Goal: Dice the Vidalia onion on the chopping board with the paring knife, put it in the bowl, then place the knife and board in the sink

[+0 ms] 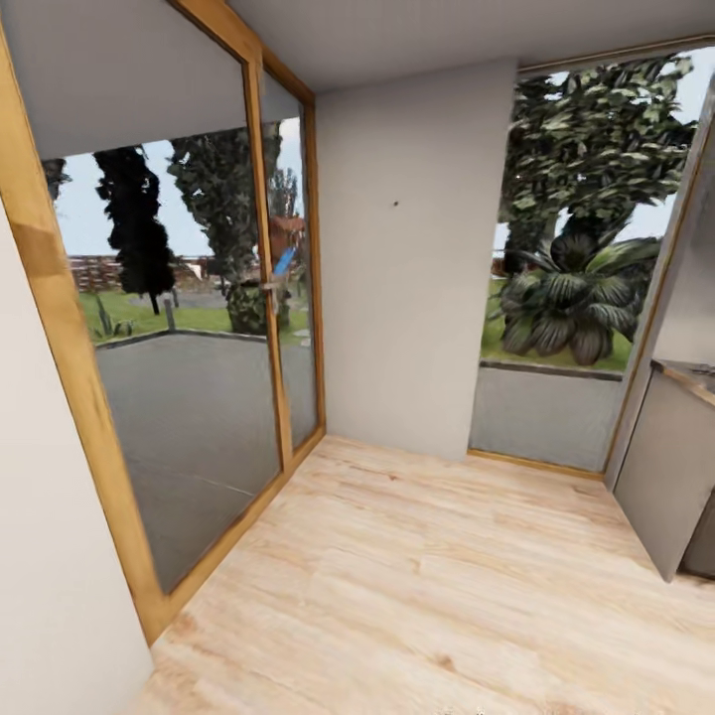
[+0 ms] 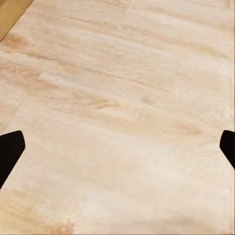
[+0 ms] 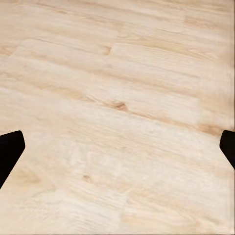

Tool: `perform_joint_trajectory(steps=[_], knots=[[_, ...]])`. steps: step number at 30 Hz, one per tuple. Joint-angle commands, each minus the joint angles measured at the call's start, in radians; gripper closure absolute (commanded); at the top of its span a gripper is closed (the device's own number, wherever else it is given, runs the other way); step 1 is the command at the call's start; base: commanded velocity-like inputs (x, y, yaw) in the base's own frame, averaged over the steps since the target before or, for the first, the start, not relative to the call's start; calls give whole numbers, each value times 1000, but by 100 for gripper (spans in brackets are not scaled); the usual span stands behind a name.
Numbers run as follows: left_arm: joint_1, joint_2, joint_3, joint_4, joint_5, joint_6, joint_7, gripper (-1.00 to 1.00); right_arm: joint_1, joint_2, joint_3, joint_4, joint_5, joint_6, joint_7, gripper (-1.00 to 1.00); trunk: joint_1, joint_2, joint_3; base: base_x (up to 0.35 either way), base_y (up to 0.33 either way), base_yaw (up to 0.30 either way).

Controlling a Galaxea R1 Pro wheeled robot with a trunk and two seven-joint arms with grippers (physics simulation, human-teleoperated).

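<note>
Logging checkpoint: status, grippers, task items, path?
Left gripper open, empty, over wood floor. Right gripper open, empty. Head view: glass door, wall, window, grey cabinet at right edge. Floor ahead looks passable.

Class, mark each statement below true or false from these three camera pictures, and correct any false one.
1. The floor is pale wood planking. True.
2. The left gripper holds a knife. False: its fingers stand wide apart with nothing between them, above bare floor.
3. A wood-framed glass door stands at the left of the head view. True.
4. The right gripper is closed on an onion. False: its fingers are spread wide and empty.
5. A leafy plant shows outside through the window at the right. True.
6. The wall between the glass panes is bright red. False: it is a plain pale grey-white.
</note>
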Motion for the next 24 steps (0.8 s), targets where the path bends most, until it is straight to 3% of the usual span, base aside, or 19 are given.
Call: perform_joint_trajectory(steps=[1, 24], knots=[[1, 0, 0, 0, 0, -1, 0, -100, -1, 0, 0, 1, 1, -3, -3, -100, 0, 0, 0, 0, -305, -276], [1, -3, 0, 6, -2, -2, 0, -100, -1, 0, 0, 1, 1, -3, -3, -100, 0, 0, 19, 1, -305, -276]])
